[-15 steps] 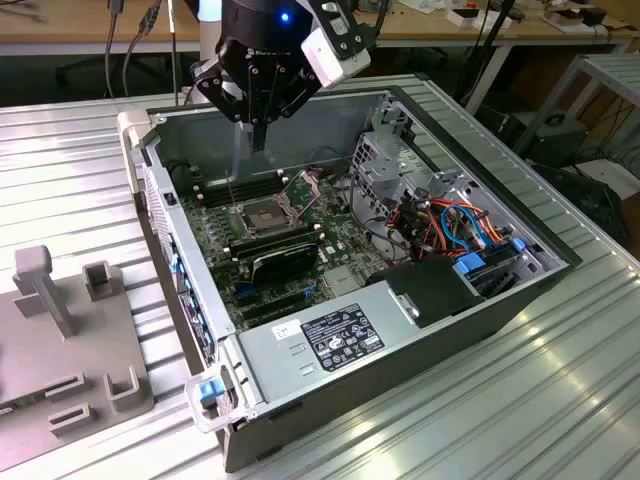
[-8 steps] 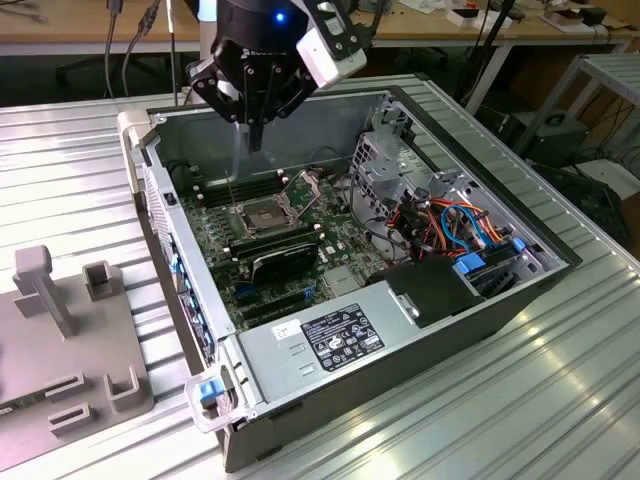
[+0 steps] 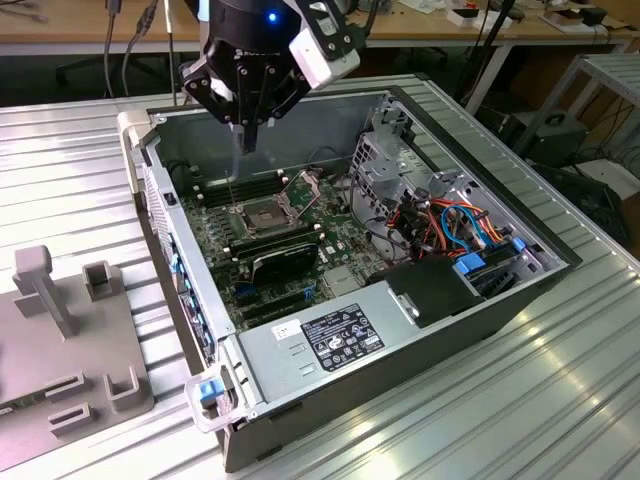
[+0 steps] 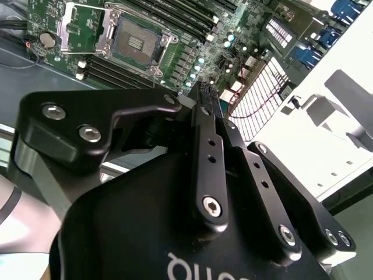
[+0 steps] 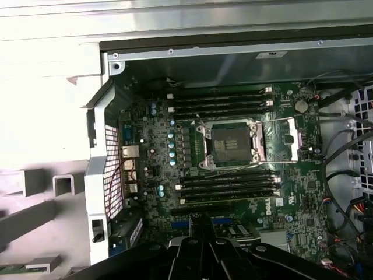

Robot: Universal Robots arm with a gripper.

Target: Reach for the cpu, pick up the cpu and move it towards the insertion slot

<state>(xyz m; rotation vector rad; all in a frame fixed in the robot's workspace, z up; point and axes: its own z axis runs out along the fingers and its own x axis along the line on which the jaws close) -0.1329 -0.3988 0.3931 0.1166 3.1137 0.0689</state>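
Note:
My gripper (image 3: 249, 140) hangs over the back-left part of the open computer case (image 3: 480, 325), above the motherboard. Its black fingers (image 4: 205, 125) are pressed together, shut, and nothing shows between them. The insertion slot (image 3: 262, 215) is the square socket with a dark centre and shiny metal brackets, below the gripper and a little toward the exterior view's right. The insertion slot (image 4: 137, 42) stands unobstructed past the fingertips in the second wrist view, and in the first wrist view the insertion slot (image 5: 230, 143) has its frame swung open. The cpu is out of view.
Long black memory slots (image 5: 224, 99) run along both sides of the socket. A black ribbed block (image 3: 285, 262) lies just in front of it. A drive cage with coloured cables (image 3: 450, 225) fills the case's right. A grey fixture with posts and slots (image 3: 60, 330) stands on the table at left.

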